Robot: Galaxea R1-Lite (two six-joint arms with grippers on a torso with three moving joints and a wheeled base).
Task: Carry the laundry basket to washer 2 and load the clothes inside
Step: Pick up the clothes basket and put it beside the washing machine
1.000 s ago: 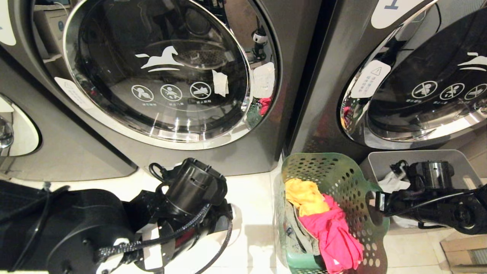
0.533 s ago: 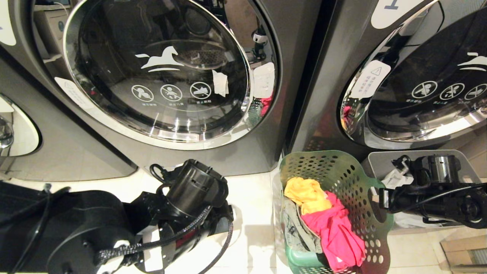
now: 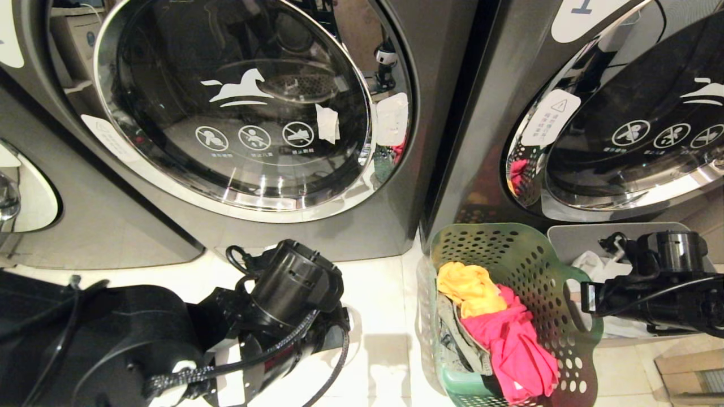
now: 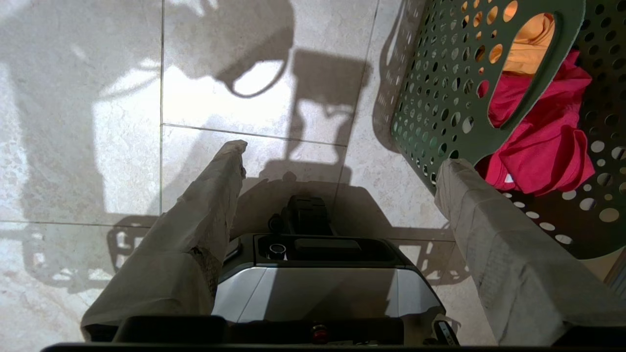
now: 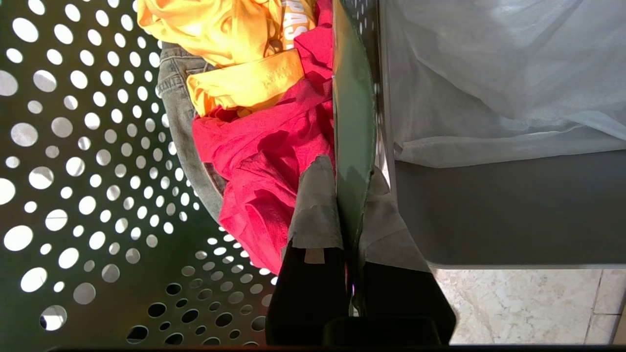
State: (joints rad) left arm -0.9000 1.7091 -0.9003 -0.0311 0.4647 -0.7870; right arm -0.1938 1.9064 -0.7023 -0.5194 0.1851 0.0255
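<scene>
The dark green laundry basket (image 3: 509, 254) is on the floor before the gap between two washers. In it lie the clothes: a yellow one (image 3: 469, 285), a pinkish-red one (image 3: 515, 345) and a grey one (image 3: 452, 339). My right gripper (image 5: 349, 176) is shut on the basket's right rim (image 5: 353, 112), one finger inside and one outside. My left gripper (image 4: 342, 156) hangs open over bare tiles, one finger (image 4: 469, 205) close beside the basket's left wall (image 4: 440, 98). The middle machine, taken as washer 2 (image 3: 237, 113), has its door shut; its number is out of view.
The machine labelled 1 (image 3: 622, 141) stands on the right, another washer (image 3: 28, 198) at the far left. A grey bin (image 3: 616, 237) with white bags sits against the basket's right side, under my right arm. A cardboard box (image 3: 690, 367) lies at the lower right.
The basket and my right gripper on its rim have shifted to the right, closer to the grey bin. My left arm has hardly moved.
</scene>
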